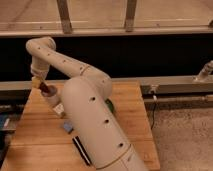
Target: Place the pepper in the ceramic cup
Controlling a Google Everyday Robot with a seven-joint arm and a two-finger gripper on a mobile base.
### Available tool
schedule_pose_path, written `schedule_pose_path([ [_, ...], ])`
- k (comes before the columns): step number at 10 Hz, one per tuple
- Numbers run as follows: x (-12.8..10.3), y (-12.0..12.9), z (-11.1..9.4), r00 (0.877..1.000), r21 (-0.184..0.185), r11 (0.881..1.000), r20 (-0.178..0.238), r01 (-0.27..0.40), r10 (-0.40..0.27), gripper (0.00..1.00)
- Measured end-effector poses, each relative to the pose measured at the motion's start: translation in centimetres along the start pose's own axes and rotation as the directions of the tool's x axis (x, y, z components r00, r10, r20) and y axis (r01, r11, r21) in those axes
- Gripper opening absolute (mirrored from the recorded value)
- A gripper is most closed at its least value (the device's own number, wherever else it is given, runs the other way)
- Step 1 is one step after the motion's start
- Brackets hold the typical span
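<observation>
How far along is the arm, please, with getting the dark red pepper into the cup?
Done: the gripper holds the slim dark red pepper above the wooden table. In hand: it hangs just over the pale ceramic cup. Left: lowering and releasing the pepper inside.

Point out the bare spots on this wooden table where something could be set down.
Bare wood shows along the table left side, from under the gripper holding the pepper down to the front edge, and on the right strip past the green bowl. The centre is crowded: the arm covers the ceramic cup, blue item and striped bar.
</observation>
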State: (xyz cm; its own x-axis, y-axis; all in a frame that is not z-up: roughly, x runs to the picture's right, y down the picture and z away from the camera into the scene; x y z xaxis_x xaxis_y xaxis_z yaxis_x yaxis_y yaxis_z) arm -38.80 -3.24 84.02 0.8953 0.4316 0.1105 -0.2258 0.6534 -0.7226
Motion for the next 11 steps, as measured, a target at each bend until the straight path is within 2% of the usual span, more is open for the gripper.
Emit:
schedule_pose_path([
  [1, 0.02, -0.01, 0.01, 1.0, 0.0, 1.0, 0.0, 0.0, 0.0, 0.06],
  [8, 0.12, -0.11, -0.03, 1.0, 0.001, 1.0, -0.001, -0.002, 0.002, 0.74],
  [9, 0.12, -0.11, -0.03, 1.0, 0.001, 1.0, -0.001, -0.002, 0.002, 0.8],
  [11, 0.13, -0.1, -0.02, 1.0, 0.001, 1.0, -0.001, -0.001, 0.001, 0.8],
])
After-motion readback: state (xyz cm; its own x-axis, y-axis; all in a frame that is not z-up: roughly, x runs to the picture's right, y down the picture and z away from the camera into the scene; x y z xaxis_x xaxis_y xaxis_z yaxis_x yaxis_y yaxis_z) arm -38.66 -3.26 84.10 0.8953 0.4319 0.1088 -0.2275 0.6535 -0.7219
